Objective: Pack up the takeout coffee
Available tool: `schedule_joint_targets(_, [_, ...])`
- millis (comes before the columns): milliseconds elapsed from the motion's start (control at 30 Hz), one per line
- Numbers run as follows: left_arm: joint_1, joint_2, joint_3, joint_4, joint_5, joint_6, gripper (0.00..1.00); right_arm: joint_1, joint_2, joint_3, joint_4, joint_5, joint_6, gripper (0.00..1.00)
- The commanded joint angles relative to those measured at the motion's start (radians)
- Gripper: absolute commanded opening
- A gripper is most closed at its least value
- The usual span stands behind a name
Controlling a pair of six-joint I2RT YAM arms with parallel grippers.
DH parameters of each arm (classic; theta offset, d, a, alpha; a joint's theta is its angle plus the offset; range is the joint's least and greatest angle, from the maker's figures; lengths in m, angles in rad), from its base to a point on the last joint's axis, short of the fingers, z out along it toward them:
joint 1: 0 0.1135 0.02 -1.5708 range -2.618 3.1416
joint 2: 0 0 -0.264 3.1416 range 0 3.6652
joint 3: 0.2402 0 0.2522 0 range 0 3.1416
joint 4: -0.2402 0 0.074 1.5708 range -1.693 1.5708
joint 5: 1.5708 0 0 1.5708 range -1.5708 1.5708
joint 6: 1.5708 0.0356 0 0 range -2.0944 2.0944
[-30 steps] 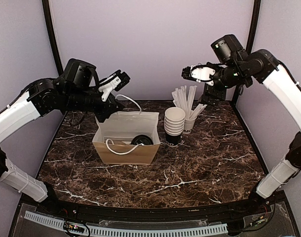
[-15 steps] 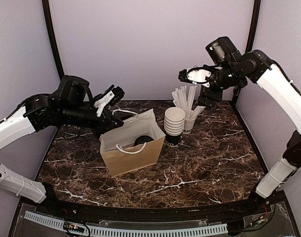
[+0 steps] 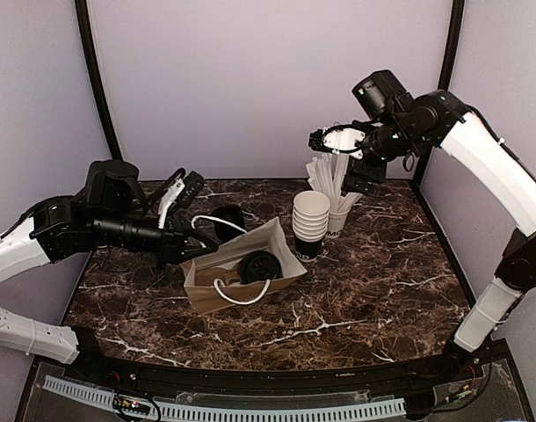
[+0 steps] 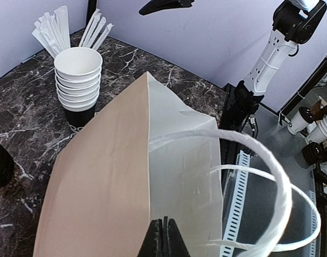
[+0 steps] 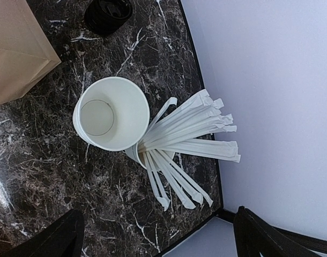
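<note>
Bag (image 3: 204, 296) now aslant: one takeout coffee (image 3: 257, 265) inside, one stack of black lids behind

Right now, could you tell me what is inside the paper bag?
Inside the tilted paper bag a black lidded cup shows through the mouth. The cup's body and the bag's floor are hidden by paper.

The left arm sank a little and moved toward the front over the left side of the table. As it went, the left gripper (image 3: 182, 255), pinched on the rim, pulled the paper bag (image 3: 237, 286) over. The bag had stood upright a second before and ended tipped almost onto its side, skewed, its mouth turned up and to the front. The takeout coffee (image 3: 257, 265) inside tilted with it. A stack of black lids came into view just beyond the bag. The right gripper (image 3: 317, 139) drifted a little to the left.
</note>
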Motion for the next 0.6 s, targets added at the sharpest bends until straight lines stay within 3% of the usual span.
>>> schedule_joint_targets(0, [-0.053,-0.031,-0.051,0.084,0.054,-0.096,0.02,-0.006,0.007,0.031,0.009,0.015,0.01,0.99])
schedule_joint_targets(300, [-0.188,0.002,-0.088,0.09,-0.012,-0.143,0.02,-0.011,-0.012,-0.013,0.0,0.023,0.008,0.99])
schedule_joint_targets(567, [-0.2,0.019,-0.066,0.084,-0.033,-0.13,0.01,-0.024,-0.01,-0.008,-0.004,0.009,0.009,0.99])
